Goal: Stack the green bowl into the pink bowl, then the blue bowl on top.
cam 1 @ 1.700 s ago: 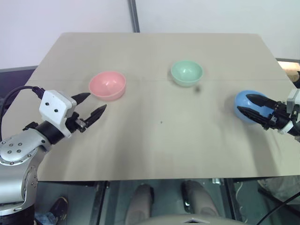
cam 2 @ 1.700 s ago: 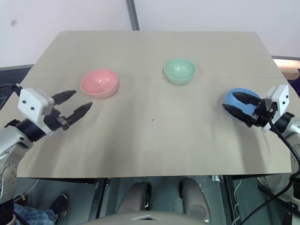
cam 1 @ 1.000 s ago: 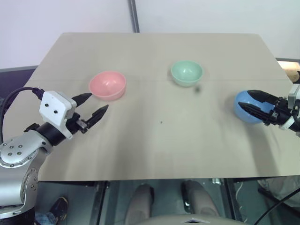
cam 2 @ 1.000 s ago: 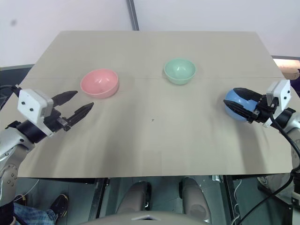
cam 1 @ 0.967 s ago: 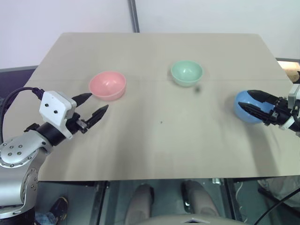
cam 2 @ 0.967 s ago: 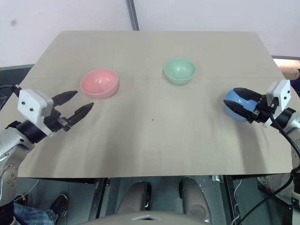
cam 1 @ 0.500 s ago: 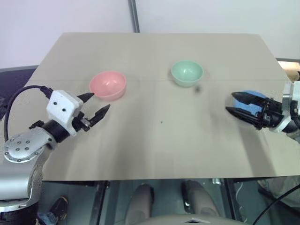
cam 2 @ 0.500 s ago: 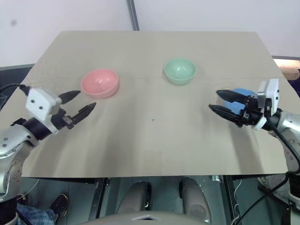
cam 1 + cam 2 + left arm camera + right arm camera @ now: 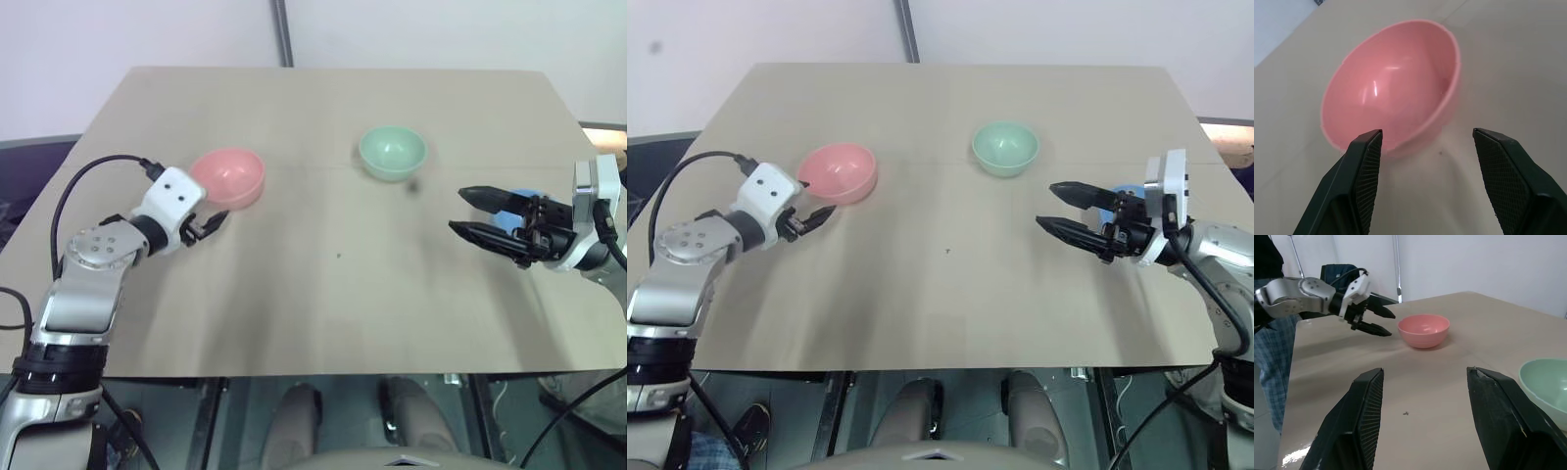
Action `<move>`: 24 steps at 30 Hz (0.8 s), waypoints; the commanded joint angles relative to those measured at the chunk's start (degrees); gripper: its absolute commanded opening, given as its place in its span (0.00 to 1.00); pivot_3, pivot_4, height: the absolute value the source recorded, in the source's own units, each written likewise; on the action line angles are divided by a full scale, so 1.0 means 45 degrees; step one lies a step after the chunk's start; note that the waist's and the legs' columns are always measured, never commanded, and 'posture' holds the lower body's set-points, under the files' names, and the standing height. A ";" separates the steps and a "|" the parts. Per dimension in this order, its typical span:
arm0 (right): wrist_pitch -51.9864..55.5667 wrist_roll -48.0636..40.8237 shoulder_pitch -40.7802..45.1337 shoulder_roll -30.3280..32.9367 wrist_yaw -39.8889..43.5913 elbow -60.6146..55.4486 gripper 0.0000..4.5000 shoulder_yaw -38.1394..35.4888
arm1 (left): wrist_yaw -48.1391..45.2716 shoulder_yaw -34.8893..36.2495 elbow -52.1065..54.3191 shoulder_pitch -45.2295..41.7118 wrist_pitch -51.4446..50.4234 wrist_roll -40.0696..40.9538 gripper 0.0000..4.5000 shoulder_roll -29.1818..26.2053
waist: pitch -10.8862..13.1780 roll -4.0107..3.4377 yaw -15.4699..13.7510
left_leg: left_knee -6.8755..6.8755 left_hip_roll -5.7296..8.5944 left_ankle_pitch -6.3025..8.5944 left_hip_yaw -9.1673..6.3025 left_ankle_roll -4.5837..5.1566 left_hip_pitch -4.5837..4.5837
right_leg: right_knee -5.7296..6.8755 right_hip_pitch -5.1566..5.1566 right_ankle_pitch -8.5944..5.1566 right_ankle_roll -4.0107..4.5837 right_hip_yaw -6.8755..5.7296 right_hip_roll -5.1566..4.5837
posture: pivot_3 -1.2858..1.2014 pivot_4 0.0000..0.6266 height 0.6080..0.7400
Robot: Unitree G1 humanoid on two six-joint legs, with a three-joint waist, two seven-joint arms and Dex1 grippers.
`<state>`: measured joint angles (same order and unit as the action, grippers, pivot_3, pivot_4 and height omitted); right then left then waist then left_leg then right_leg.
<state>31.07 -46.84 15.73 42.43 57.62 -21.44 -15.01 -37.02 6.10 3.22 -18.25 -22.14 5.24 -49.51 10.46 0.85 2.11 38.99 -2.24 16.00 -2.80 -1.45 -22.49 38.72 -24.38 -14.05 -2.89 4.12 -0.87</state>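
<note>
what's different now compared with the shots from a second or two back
The right gripper was open above the small light blue plastic bowl; it has risen and swung toward the table's middle, jaws open and empty. The left gripper reached forward to the small salmon-pink plastic bowl, jaws open just short of it. The pale mint-green plastic bowl has not moved.

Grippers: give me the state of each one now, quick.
Left gripper: open, empty, just short of the pink bowl.
Right gripper: open, empty, above the table.
</note>
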 commanded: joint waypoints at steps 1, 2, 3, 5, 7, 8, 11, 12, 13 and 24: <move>-0.0020 -0.0289 0.0068 0.0111 -0.0158 -0.0485 0.66 -0.0294 | -0.0285 -0.0621 -0.1675 -0.1219 0.1509 -0.0744 0.69 -0.0048 | 0.0000 0.0000 0.0011 | 0.0000 0.0002 0.0000 -0.0001 0.0000 -0.0002 | 0.0002 -0.0002 0.0001 0.0001 -0.0001 -0.0001 | 0.52 0.24 1.00; -0.0024 -0.0305 -0.0007 0.0123 -0.0203 -0.0559 0.66 -0.0317 | -0.0392 -0.0858 -0.2207 -0.1556 0.1837 -0.0896 0.69 0.0019 | 0.0000 0.0001 0.0002 | 0.0000 0.0001 0.0000 0.0000 0.0000 -0.0002 | 0.0004 -0.0003 0.0001 0.0000 -0.0001 -0.0002 | 0.52 0.24 1.00; -0.0030 -0.0314 -0.0054 0.0118 -0.0271 -0.0613 0.66 -0.0336 | -0.0488 -0.1071 -0.2717 -0.1834 0.2114 -0.1033 0.69 0.0089 | 0.0000 0.0001 -0.0001 | 0.0000 0.0002 0.0000 -0.0002 0.0000 -0.0007 | 0.0006 -0.0007 0.0001 0.0001 -0.0003 0.0000 | 0.52 0.24 1.00; -0.0075 -0.0295 -0.0077 0.0064 -0.0408 -0.0687 0.66 -0.0332 | -0.0833 -0.1511 -0.3521 -0.2121 0.2907 -0.1307 0.69 0.0115 | 0.0000 0.0000 -0.0001 | 0.0001 0.0003 0.0000 -0.0005 0.0000 -0.0008 | 0.0008 -0.0007 0.0001 0.0001 -0.0006 -0.0001 | 0.52 0.24 1.00; -0.0108 -0.0261 -0.0063 0.0054 -0.0522 -0.0719 0.66 -0.0336 | -0.1142 -0.1846 -0.4236 -0.2426 0.3321 -0.1493 0.69 0.0218 | 0.0000 0.0000 0.0024 | 0.0001 0.0003 0.0000 -0.0003 0.0000 -0.0009 | 0.0005 -0.0008 0.0001 0.0001 -0.0005 -0.0001 | 0.52 0.24 1.00; -0.0105 -0.0273 -0.0067 0.0066 -0.0566 -0.0713 0.66 -0.0363 | -0.1193 -0.2044 -0.4637 -0.2613 0.3585 -0.1698 0.69 0.0261 | 0.0000 0.0000 0.0023 | 0.0001 0.0003 0.0000 -0.0003 0.0000 -0.0009 | 0.0006 -0.0007 0.0001 0.0001 -0.0005 -0.0002 | 0.52 0.24 1.00; -0.0242 -0.0146 -0.0207 0.0130 -0.0522 -0.0634 0.66 -0.0420 | -0.1321 -0.2391 -0.5682 -0.3146 0.4189 -0.2030 0.69 0.0519 | 0.0000 0.0000 0.0009 | 0.0003 0.0003 0.0000 -0.0006 0.0000 -0.0010 | 0.0012 -0.0007 0.0001 0.0001 -0.0006 0.0000 | 0.52 0.24 1.00; -0.0295 -0.0110 -0.0242 0.0132 -0.0500 -0.0607 0.66 -0.0420 | -0.1226 -0.2517 -0.6058 -0.3349 0.4420 -0.2205 0.69 0.0611 | 0.0000 0.0001 0.0006 | 0.0004 0.0003 0.0000 -0.0006 0.0000 -0.0012 | 0.0012 -0.0008 0.0001 0.0001 -0.0007 0.0000 | 0.52 0.24 1.00; -0.0327 -0.0100 -0.0247 0.0097 -0.0543 -0.0583 0.66 -0.0424 | -0.1099 -0.2644 -0.6446 -0.3555 0.4664 -0.2409 0.69 0.0688 | 0.0000 0.0001 0.0001 | 0.0005 0.0003 0.0000 -0.0007 0.0000 -0.0013 | 0.0012 -0.0008 0.0001 0.0001 -0.0007 0.0000 | 0.52 0.24 1.00; -0.0503 -0.0030 -0.0240 0.0075 -0.0648 -0.0548 0.67 -0.0413 | -0.1532 -0.2845 -0.7901 -0.4465 0.5844 -0.2576 0.01 0.1240 | -0.0002 0.0001 0.0010 | 0.0027 0.0008 0.0000 -0.0016 0.0000 -0.0021 | 0.0028 -0.0008 0.0002 0.0000 -0.0013 -0.0002 | 0.52 0.24 1.00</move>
<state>29.81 -46.50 14.41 42.46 54.65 -22.55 -15.18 -43.31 -7.20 -32.40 -38.06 2.83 -6.11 -43.34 10.45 0.86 2.16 39.12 -2.21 16.00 -2.88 -1.45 -22.59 38.84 -24.41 -14.04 -2.89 4.06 -0.87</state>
